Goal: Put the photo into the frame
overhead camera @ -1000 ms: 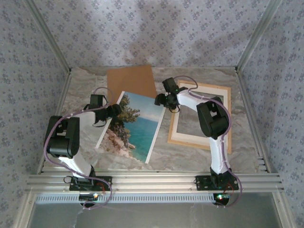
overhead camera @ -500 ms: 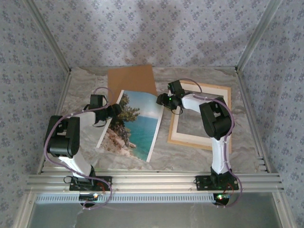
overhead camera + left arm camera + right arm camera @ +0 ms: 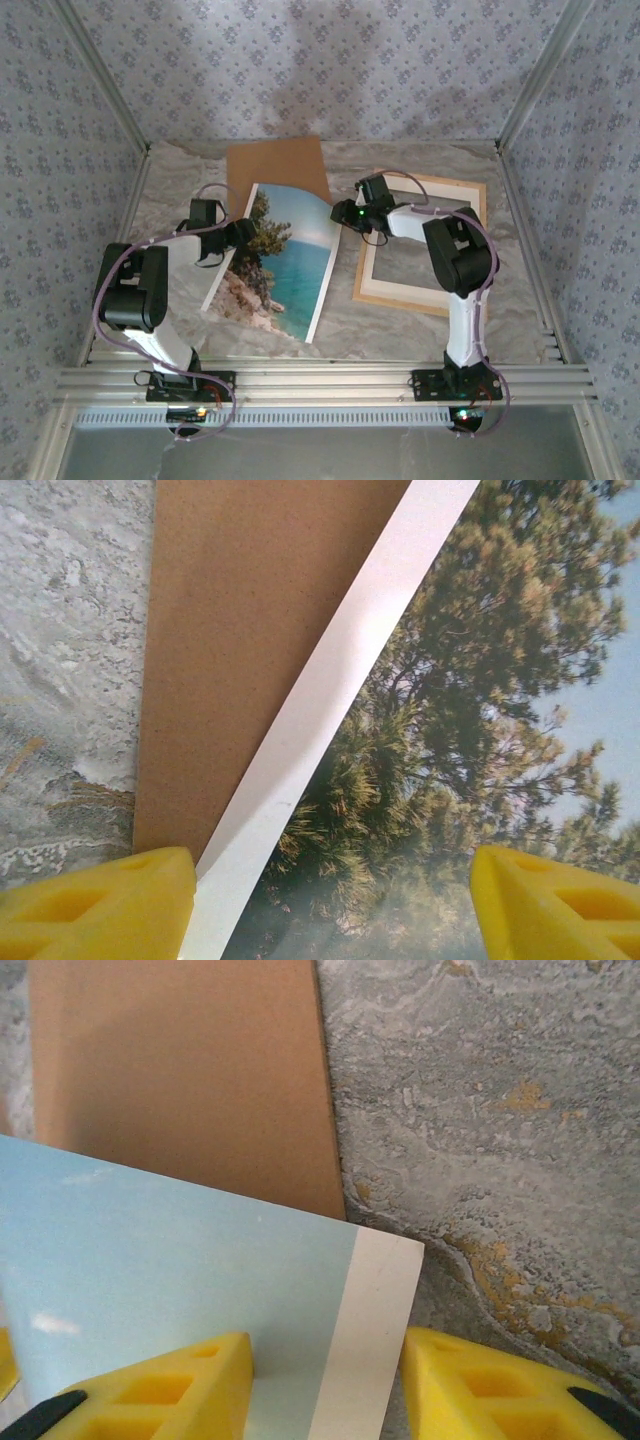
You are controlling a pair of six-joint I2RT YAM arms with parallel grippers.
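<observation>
Top external: backing board point(image 3: 280, 165) partly beneath photo point(image 3: 285, 270), frame point(image 3: 460, 184) just beside.

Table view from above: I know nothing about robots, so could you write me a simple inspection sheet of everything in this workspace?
Surface: grey marbled table, flat.
Job's things: photo lies face up, left of the wooden frame, not in it; its far edge overlaps a brown board.
Clutter: nothing seen.
Hands: left hand open over the photo's left edge; right hand has a finger on each side of the photo's far right corner, but I cannot tell if it grips.
Cables: lilac cables looped along both arms.
Surroundings: patterned walls, metal rail at the near edge.
</observation>
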